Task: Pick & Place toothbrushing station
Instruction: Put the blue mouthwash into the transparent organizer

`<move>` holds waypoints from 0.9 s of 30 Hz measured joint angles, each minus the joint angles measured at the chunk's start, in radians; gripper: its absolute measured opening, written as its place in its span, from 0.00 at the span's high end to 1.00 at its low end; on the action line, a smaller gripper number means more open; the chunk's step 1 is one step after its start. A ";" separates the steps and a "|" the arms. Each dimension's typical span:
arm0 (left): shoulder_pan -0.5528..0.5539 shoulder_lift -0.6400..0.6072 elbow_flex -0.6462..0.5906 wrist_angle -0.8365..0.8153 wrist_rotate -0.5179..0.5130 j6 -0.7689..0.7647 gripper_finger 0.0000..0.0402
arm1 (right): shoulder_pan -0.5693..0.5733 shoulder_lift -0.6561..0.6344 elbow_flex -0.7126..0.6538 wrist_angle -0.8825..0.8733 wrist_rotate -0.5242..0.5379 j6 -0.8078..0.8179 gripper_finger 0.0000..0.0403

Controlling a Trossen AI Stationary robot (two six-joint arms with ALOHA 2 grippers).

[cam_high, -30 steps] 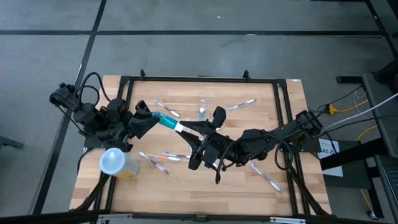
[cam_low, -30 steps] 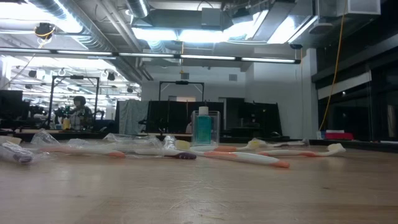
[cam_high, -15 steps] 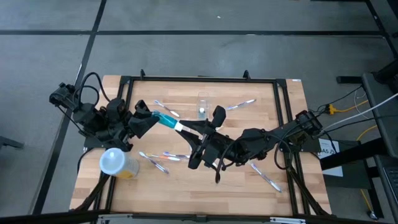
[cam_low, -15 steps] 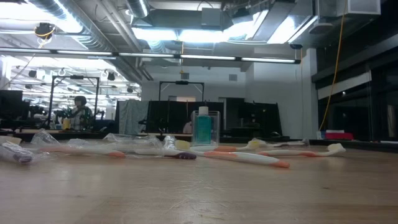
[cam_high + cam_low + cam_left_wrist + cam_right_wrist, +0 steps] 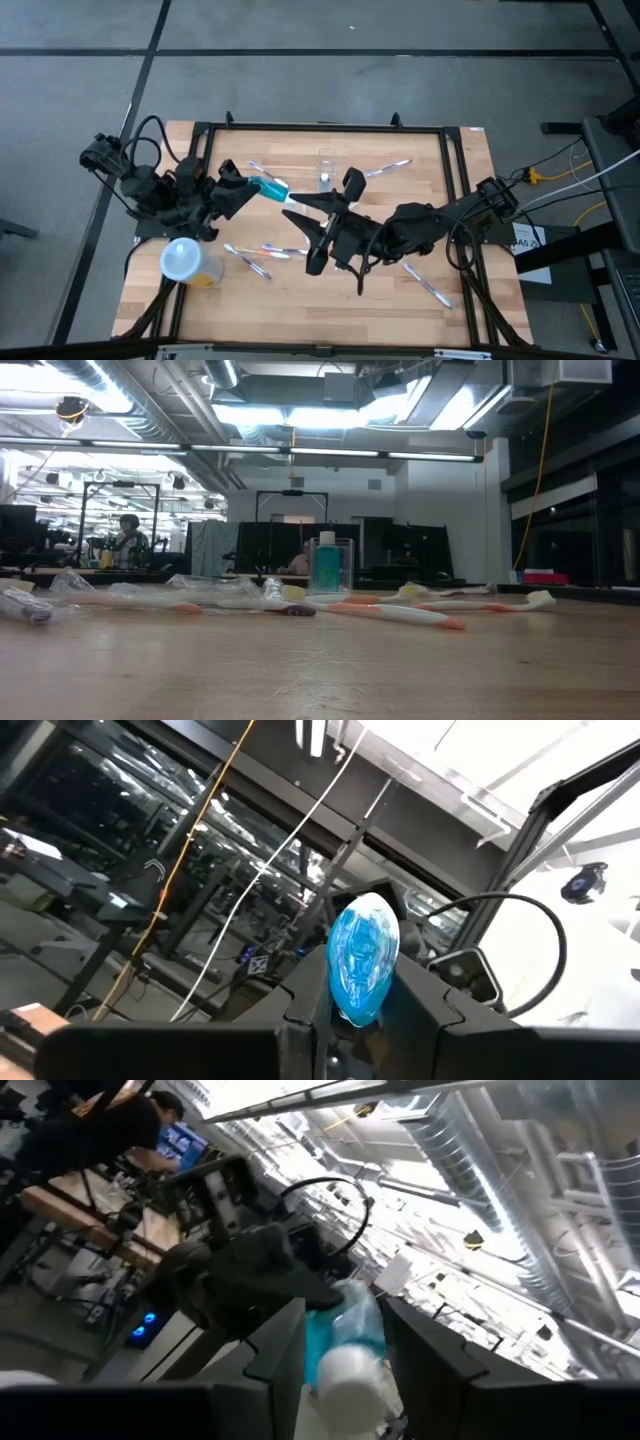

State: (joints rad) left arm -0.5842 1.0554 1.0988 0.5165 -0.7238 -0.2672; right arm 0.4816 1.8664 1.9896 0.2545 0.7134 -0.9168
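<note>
Still at an early stage, the left tool (image 5: pixel 243 187) grasps a blue tube (image 5: pixel 268 188) above the bench (image 5: pixel 440 170), the right tool (image 5: pixel 297 203) looks released just beside its white cap, and the toothbrushing station (image 5: pixel 327 166) waits near the far edge.

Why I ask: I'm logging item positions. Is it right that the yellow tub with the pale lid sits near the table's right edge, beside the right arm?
Not quite. The yellow tub sits near the table's left edge, just below the left arm in the high view. It does carry the pale round lid.
</note>
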 joint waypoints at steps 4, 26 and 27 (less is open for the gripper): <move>-0.001 0.000 0.000 0.002 0.004 0.000 0.84 | 0.000 0.000 0.000 -0.017 0.000 0.019 0.67; -0.001 -0.001 0.000 0.012 0.027 -0.003 0.84 | 0.074 0.000 0.000 0.031 0.079 0.042 0.65; -0.001 -0.001 0.000 0.012 0.036 -0.007 0.84 | 0.075 0.000 0.000 0.031 0.083 0.042 0.65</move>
State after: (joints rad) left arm -0.5850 1.0546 1.0988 0.5287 -0.6879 -0.2744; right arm 0.5568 1.8668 1.9896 0.2854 0.7964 -0.8749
